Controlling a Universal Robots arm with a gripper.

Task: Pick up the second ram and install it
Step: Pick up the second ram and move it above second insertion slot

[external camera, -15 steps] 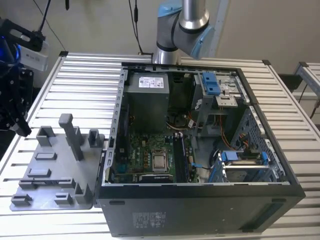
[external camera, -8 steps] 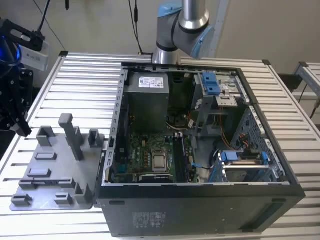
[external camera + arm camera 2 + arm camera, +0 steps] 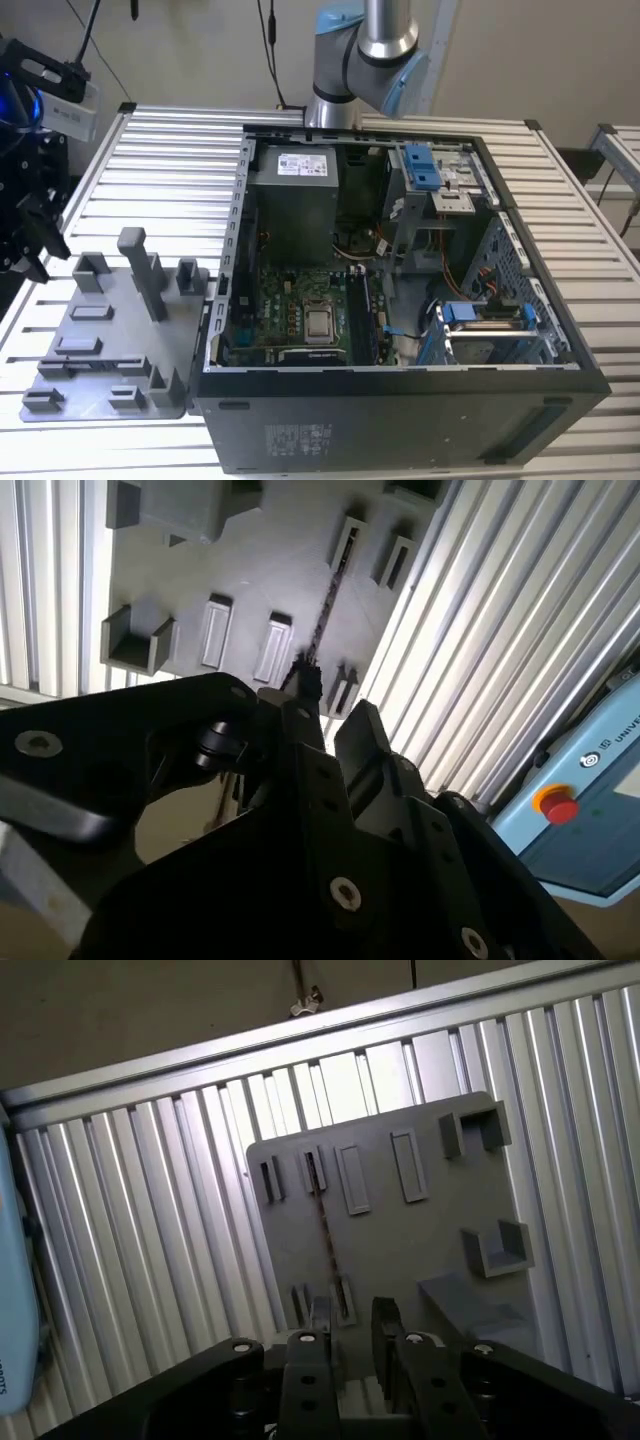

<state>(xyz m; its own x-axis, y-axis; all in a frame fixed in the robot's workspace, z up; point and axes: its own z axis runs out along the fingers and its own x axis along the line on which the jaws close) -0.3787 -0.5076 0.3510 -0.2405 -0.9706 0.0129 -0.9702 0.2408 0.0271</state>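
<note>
Over on the grey fixture plate (image 3: pixel 400 1250), the second ram (image 3: pixel 322 1222) is parked on its edge, so only a thin dark line of it gets shown in the first wrist view. It's the same story in the second wrist view, where the second ram (image 3: pixel 326 608) runs across the middle of the plate (image 3: pixel 260 570). Each end is tucked into a small slotted holder (image 3: pixel 312 1172) on the plate, with more empty holders lined up just beside it. A couple of U-shaped blocks (image 3: pixel 500 1248) are stuck on the same plate, well apart from the stick.

The hand (image 3: pixel 352 1312) is held above the plate, over one end of the ram. Its dark fingers (image 3: pixel 320 1320) are spread, bare plate can be seen in the gap, and nothing is gripped. One fingertip (image 3: pixel 305 680) is lined up right at the ram's end, but whether it's actually touching can't be made out.

From the exterior view, the plate (image 3: pixel 100 370) is laid flat on the ribbed metal tabletop (image 3: pixel 160 150). An open computer case (image 3: pixel 400 420) is set just beside the plate, on the exterior view's right of it, with the motherboard (image 3: pixel 290 300) exposed inside.
</note>
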